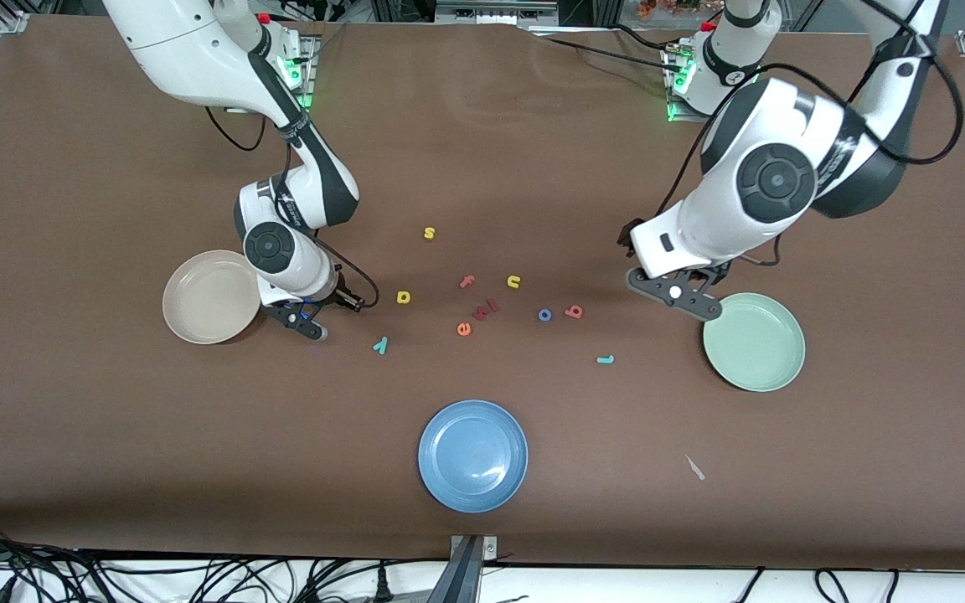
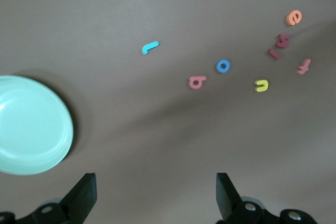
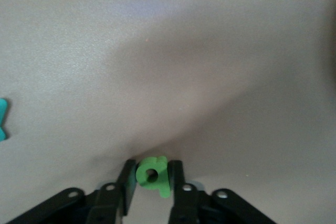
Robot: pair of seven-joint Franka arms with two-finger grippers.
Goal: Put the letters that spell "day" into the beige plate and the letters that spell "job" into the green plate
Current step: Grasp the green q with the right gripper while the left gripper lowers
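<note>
Pinching the green "a" (image 3: pixel 153 176) between its fingers, the right end effector (image 1: pixel 308 322) sits low on the desk (image 1: pixel 72 435) just beside the beige plate (image 1: pixel 211 296). Yellow "d" (image 1: pixel 403 296) and teal "y" (image 1: pixel 380 344) lie nearby. The left end effector (image 1: pixel 683 300), released wide, moves beside the green plate (image 1: pixel 754 341); salmon "b" (image 1: pixel 573 311), blue "o" (image 1: pixel 544 315) and teal "j" (image 1: pixel 606 360) lie toward mid-desk.

The front view looks down from high across the brown surface (image 1: pixel 114 419), facing both arm bases. The left wrist view hangs well above it, sharing the pale mint-green round plate (image 2: pixel 31 124) (image 1: pixel 755 342) with the front view. The right wrist view sits close to the surface.
</note>
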